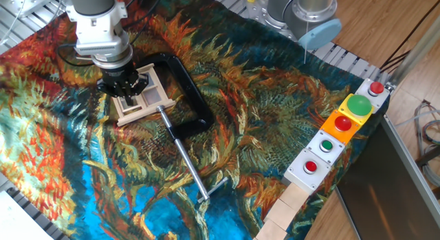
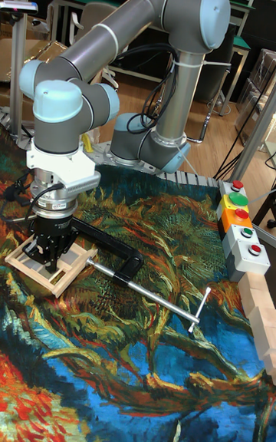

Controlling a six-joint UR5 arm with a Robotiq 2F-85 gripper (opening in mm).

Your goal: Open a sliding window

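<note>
The sliding window (image 1: 150,101) is a small square frame of pale wood, lying flat on the patterned cloth at the left of the table; it also shows in the tall fixed view (image 2: 67,272). My gripper (image 1: 129,97) points straight down onto it, with the fingertips inside the frame near its middle (image 2: 50,258). The black fingers look drawn together, with nothing visibly held between them. The gripper body hides much of the panes and crossbars.
A black C-clamp (image 1: 187,95) with a long steel rod (image 1: 184,157) lies right against the window's right side. A row of button boxes (image 1: 342,126) and pale wooden blocks (image 1: 289,205) lines the right edge. A second arm's base (image 1: 309,20) stands at the back.
</note>
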